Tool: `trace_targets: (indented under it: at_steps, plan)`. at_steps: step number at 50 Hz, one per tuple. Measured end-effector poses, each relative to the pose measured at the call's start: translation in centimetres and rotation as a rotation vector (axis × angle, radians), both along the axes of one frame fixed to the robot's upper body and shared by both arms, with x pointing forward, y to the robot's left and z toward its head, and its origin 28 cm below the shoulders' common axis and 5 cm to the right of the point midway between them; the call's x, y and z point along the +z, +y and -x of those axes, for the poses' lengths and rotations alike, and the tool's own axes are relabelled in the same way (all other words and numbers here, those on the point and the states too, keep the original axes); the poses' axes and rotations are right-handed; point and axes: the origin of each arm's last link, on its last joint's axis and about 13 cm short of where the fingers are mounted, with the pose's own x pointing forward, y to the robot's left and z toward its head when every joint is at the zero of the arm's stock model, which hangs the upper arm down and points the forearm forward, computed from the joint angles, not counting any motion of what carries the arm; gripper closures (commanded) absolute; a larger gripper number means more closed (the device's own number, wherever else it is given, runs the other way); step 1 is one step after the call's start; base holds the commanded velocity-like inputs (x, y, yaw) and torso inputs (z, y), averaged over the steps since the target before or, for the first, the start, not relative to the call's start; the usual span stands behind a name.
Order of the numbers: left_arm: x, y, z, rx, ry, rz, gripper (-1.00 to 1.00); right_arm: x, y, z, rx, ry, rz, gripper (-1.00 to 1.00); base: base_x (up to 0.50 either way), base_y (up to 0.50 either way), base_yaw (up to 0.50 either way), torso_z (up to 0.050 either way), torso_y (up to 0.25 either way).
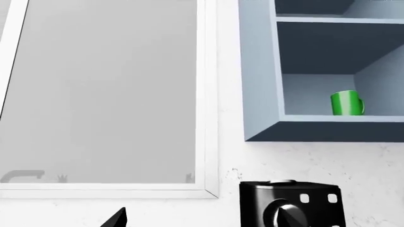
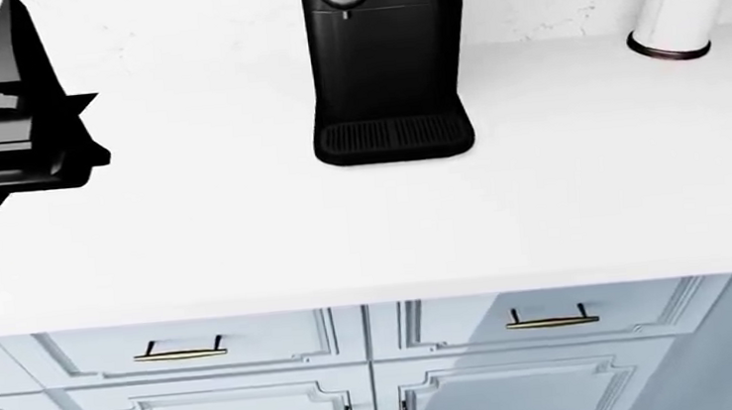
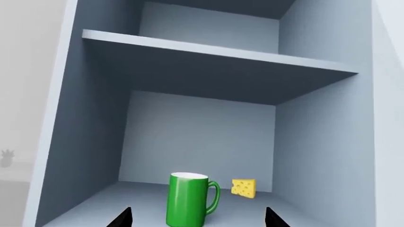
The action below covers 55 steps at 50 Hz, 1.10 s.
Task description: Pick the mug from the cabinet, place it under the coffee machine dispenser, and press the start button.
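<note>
One mug [image 3: 188, 199], one cheese wedge [image 3: 243, 187] in cabinet [image 3: 196, 127]

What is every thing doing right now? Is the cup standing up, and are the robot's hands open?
mug: upright on the cabinet's bottom shelf, not held.
cheese wedge: resting on the same shelf, behind the mug.
cabinet: open-fronted.
right gripper: open, fingertips either side of the mug, not touching.
left gripper: cannot tell.
coffee machine: drip tray bare.
lower cupboard doors: shut.

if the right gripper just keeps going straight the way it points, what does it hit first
Probably the mug: it stands upright on the cabinet shelf, centred between the open right gripper fingertips. Depth is unclear, but nothing appears between them.
</note>
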Motion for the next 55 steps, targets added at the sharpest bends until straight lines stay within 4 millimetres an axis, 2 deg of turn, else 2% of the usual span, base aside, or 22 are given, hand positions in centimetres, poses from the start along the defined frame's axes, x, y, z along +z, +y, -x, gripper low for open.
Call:
trace_targets:
  at_steps: [55]
  plan:
    - [-0.28,0.01,0.38,0.0,0.017,-0.008,-1.0,0.0,0.0,0.0,0.0,0.0,0.0,-1.0,0.08,0.0,0.0,0.0,0.0]
